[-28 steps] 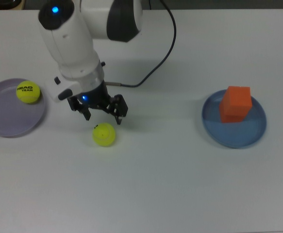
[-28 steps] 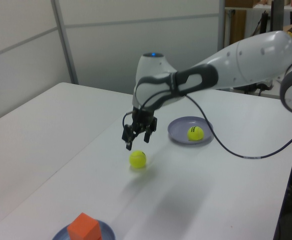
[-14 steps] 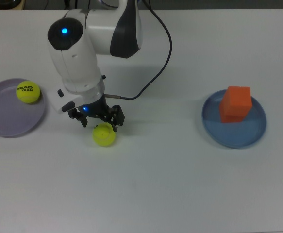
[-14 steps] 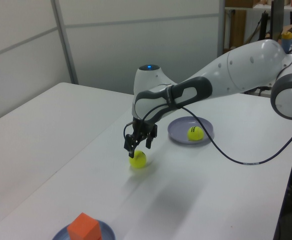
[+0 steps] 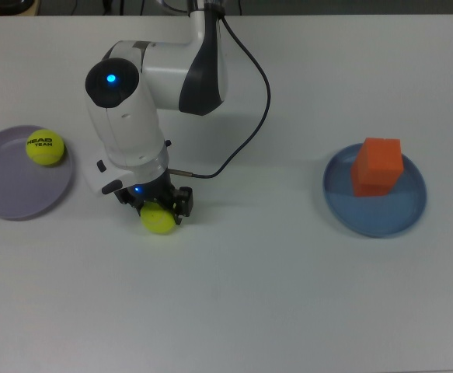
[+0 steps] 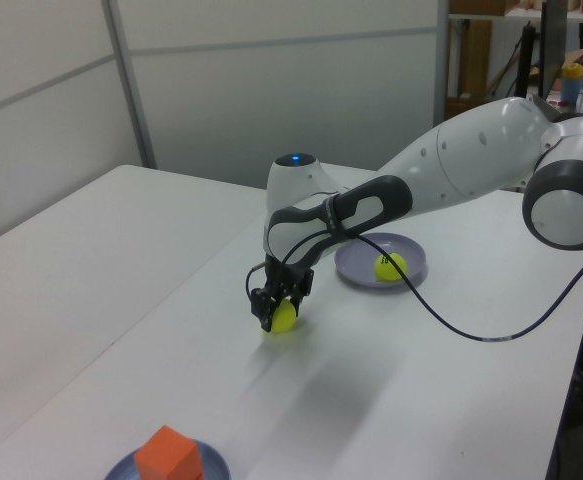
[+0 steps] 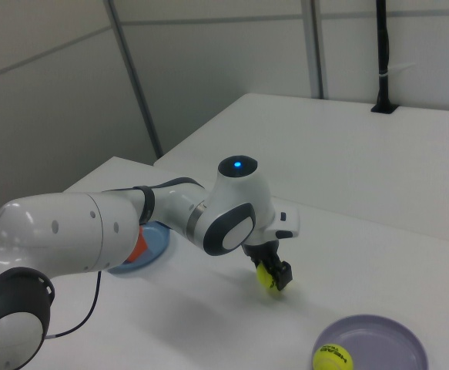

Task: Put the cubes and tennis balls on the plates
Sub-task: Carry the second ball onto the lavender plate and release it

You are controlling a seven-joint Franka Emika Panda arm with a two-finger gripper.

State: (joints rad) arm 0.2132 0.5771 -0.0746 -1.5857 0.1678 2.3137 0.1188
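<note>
— Tennis ball [image 5: 159,221] first: where?
— On the bare worktop [image 5: 288,311], between the two plates, nearer the lavender plate [image 5: 8,194] at the top view's left. Caught between the fingers of the end effector [image 5: 158,214].
— End effector: pinching or spread?
— Spread, one finger on each side of the ball, lowered right around it. Cannot tell whether the fingers touch the felt. Seen in the left view too: end effector [image 6: 279,312] down at worktop level, ball [image 6: 284,316] resting on the surface. Same in the right view: ball [image 7: 266,277] tucked under the end effector [image 7: 273,279].
— Second tennis ball [image 5: 45,147]?
— Lying on the lavender plate, close to its far rim in the top view, black lettering facing up.
— Orange cube [image 5: 378,165]?
— Sitting on the blue plate [image 5: 381,221] at the top view's right, well apart from the arm. Only one cube in sight.
— Anything else near the arm?
— Black cable [image 5: 249,132] looping from the wrist across the worktop toward the top view's upper edge. Blue light glowing on the arm's white housing.
</note>
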